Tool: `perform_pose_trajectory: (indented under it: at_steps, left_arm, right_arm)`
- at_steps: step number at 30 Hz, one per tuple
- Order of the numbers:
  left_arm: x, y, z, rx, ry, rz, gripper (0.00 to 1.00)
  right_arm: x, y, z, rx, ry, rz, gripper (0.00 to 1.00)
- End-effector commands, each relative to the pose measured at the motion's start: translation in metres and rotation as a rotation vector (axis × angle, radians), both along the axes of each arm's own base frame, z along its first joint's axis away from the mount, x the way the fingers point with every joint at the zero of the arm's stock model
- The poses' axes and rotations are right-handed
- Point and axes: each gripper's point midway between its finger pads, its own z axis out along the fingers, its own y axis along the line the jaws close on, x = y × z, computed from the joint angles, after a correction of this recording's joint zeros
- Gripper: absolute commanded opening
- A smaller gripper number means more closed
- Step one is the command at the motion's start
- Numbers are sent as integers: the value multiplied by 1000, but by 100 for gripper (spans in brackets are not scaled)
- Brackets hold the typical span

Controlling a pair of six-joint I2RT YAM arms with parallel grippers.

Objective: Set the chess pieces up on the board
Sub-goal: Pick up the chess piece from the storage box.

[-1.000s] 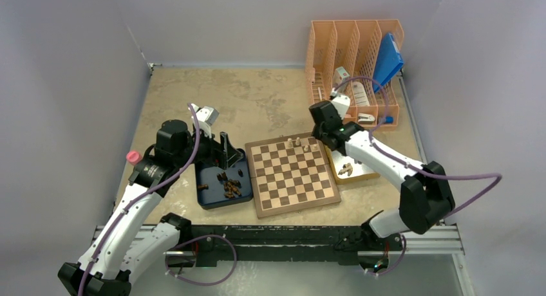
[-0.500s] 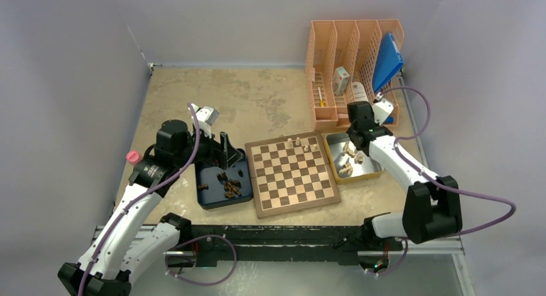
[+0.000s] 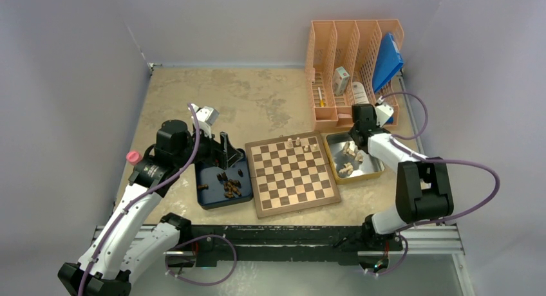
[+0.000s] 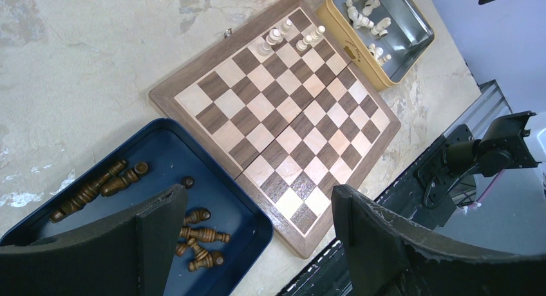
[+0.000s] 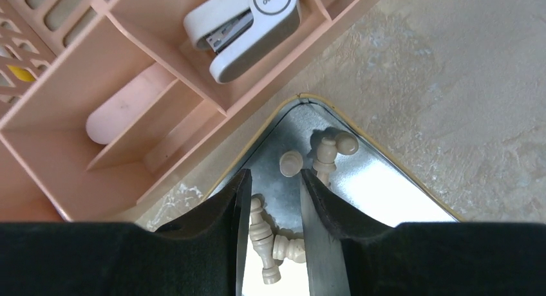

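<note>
The board (image 3: 293, 174) lies at the table's middle, and several pale chess pieces (image 3: 297, 142) stand on its far row. More pale pieces (image 5: 261, 235) lie loose in the yellow tray (image 3: 376, 170) to its right. My right gripper (image 5: 273, 175) hangs low over that tray's far corner. It is open, its fingers to either side of pieces that lie flat, and it holds nothing. Dark pieces (image 4: 196, 235) lie in the blue tray (image 4: 161, 154) left of the board (image 4: 277, 116). My left gripper (image 4: 257, 199) stands wide open and empty above that tray.
A pink desk organiser (image 3: 354, 71) stands just behind the yellow tray, holding a white stapler (image 5: 248, 22) and a blue folder (image 3: 388, 61). A small pink cap (image 3: 133, 157) sits at the table's left edge.
My right arm swung from the board's far right corner to the yellow tray and came down over its far corner. The left arm has not moved.
</note>
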Motion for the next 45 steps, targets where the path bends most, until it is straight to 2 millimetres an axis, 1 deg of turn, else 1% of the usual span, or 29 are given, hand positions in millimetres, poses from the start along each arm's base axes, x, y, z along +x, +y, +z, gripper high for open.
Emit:
perform_pose_trajectory:
  at_steps: [1, 6, 10, 23, 39, 45]
  left_arm:
    - [0, -3, 5, -17, -24, -9, 83]
    - [0, -3, 5, -17, -23, -11, 83]
    - [0, -3, 4, -16, -22, -10, 83]
    - [0, -3, 4, -15, -20, -9, 83]
    - [0, -3, 4, -15, -21, -9, 83]
    - [0, -3, 4, -15, -21, -9, 83]
  right_arm:
    - [4, -2, -4, 1, -13, 12, 35]
    - [2, -5, -7, 2, -4, 5, 34]
    - [5, -8, -10, 2, -14, 1, 34]
    - [9, -6, -19, 17, 6, 19, 30]
    - [10, -6, -22, 22, 14, 20, 26]
    - [10, -6, -22, 23, 16, 22, 22]
